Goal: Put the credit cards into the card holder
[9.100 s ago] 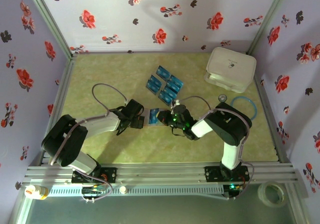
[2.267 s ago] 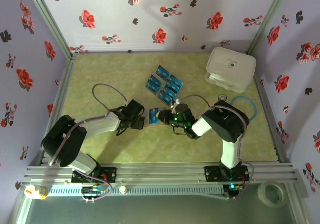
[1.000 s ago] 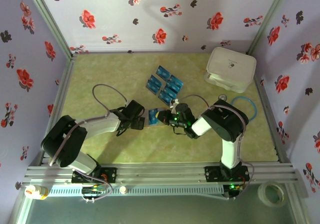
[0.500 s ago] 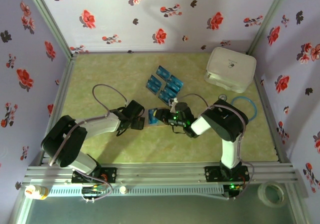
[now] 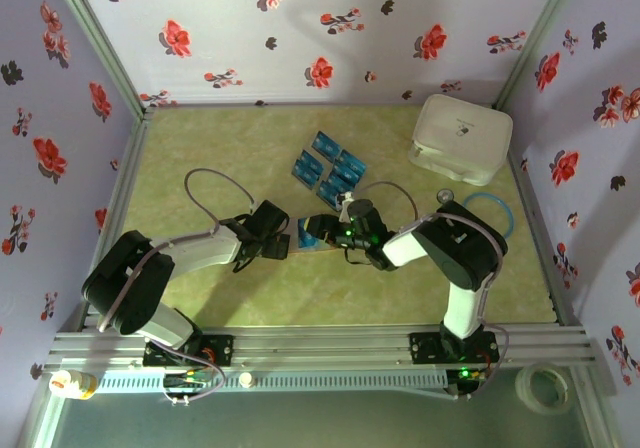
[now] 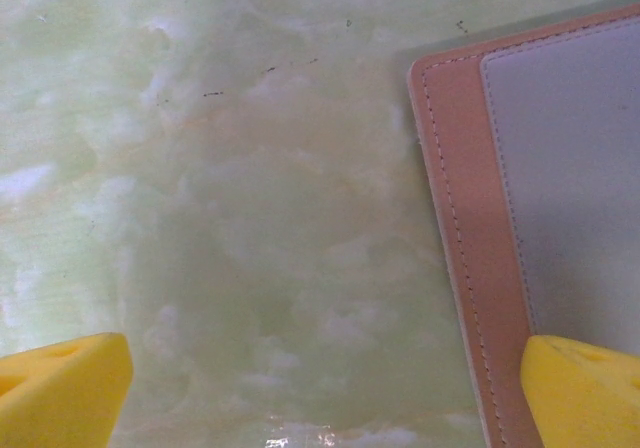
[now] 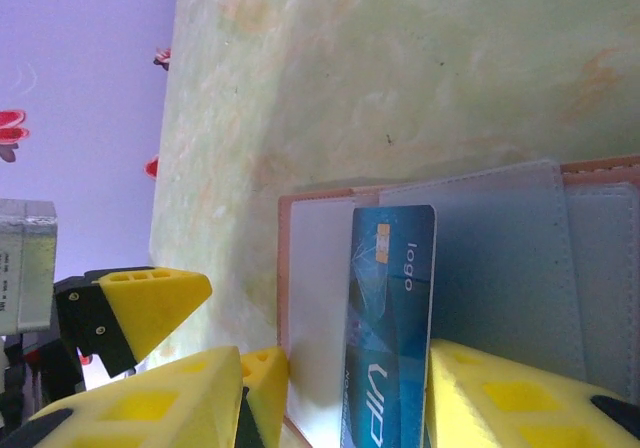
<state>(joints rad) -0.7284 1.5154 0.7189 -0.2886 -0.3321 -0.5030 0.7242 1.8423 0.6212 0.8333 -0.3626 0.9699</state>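
Card holder (image 7: 490,258) on green marbled table (image 5: 200,148), floral walls (image 5: 250,28); left pincer (image 6: 320,388) spread, right pincer (image 7: 375,398) parted around card (image 7: 390,288)

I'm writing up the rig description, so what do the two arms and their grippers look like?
Both arms have black joints and pale grey links. A thin grey cable loops off the left arm and another off the right arm, which shows green lights near its wrist. The left gripper and right gripper have bright yellow wedge-shaped fingertips.

One card holder (image 7: 500,238); one card (image 7: 385,318) in it; roughly seven loose cards (image 5: 328,165); one white box (image 5: 462,136); one blue ring (image 5: 510,211).
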